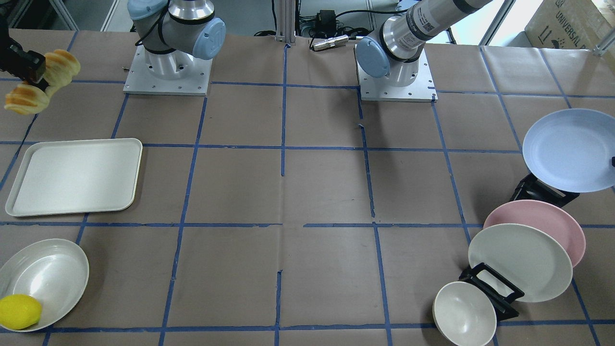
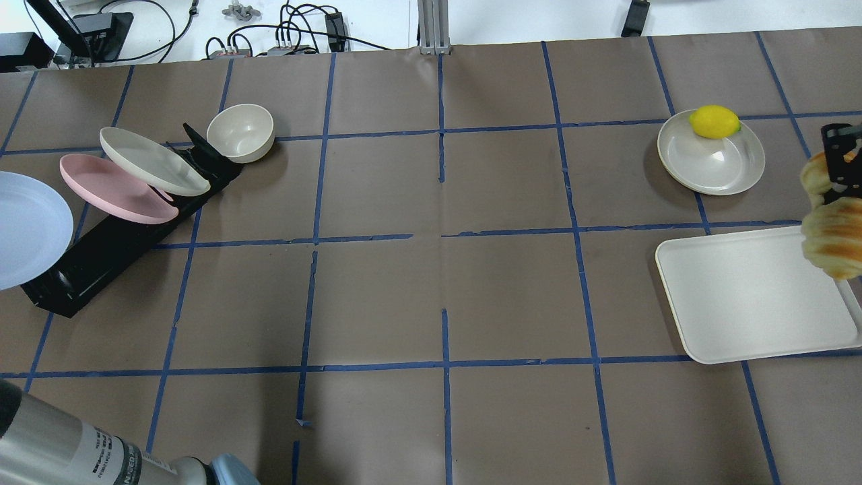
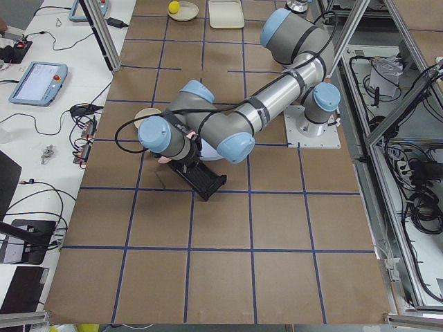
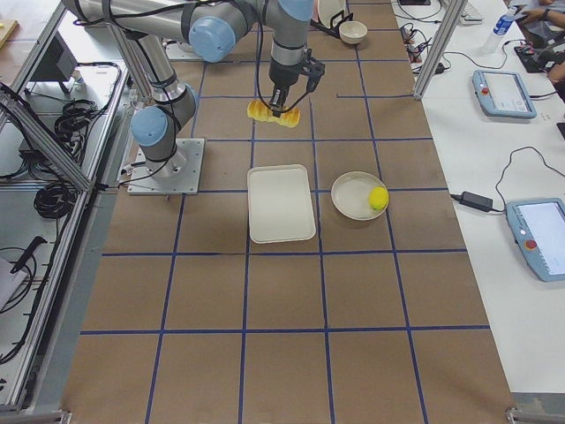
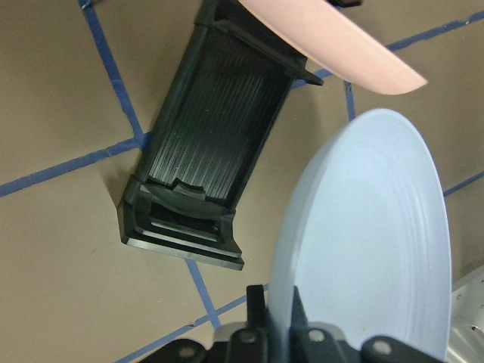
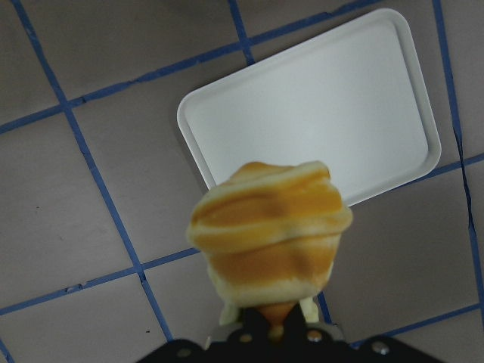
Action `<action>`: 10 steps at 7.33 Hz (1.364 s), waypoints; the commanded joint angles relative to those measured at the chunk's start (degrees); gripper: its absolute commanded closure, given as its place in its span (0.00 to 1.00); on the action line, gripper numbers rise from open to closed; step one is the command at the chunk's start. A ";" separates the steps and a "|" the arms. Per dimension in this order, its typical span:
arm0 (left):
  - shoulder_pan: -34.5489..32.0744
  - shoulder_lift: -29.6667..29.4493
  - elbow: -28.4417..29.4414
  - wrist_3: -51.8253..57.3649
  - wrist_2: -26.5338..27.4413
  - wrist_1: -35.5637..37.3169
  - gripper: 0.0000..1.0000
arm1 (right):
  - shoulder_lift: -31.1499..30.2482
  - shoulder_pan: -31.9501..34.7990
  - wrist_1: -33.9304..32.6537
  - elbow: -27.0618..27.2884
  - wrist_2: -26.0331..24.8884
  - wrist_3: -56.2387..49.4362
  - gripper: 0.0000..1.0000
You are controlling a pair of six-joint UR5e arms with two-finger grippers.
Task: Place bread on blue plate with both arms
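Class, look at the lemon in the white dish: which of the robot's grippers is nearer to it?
Right. The right gripper holds the bread aloft over the tray beside the lemon; the left gripper holds the blue plate at the opposite end.

bread (image 6: 268,227): orange-cream striped loaf, pinched mid-length in my right gripper (image 1: 38,81), aloft, far right | blue plate (image 1: 569,149): pale, tilted, rim in my left gripper (image 5: 278,321), far left
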 commanded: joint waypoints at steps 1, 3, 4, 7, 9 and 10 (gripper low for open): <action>-5.93 5.08 -0.90 -4.47 -1.82 -1.94 0.89 | 4.67 10.04 -0.22 -5.37 0.14 8.17 0.93; -15.69 5.88 -1.69 -14.30 -5.06 -2.56 0.89 | 8.81 20.51 -0.31 -10.48 -0.38 17.14 0.93; -21.13 5.97 -2.74 -20.96 -5.52 -2.56 0.89 | 10.40 23.77 -0.31 -12.06 -0.47 19.10 0.93; -32.65 9.65 -13.25 -35.22 -11.23 3.10 0.89 | 12.07 24.42 -0.58 -12.43 -0.30 18.50 0.93; -41.18 10.98 -23.70 -44.63 -11.42 17.13 0.89 | 13.40 24.86 -1.28 -13.13 -0.21 17.80 0.93; -45.05 10.63 -28.63 -46.67 -11.59 25.22 0.88 | 13.31 25.90 -1.11 -13.22 -0.04 17.54 0.93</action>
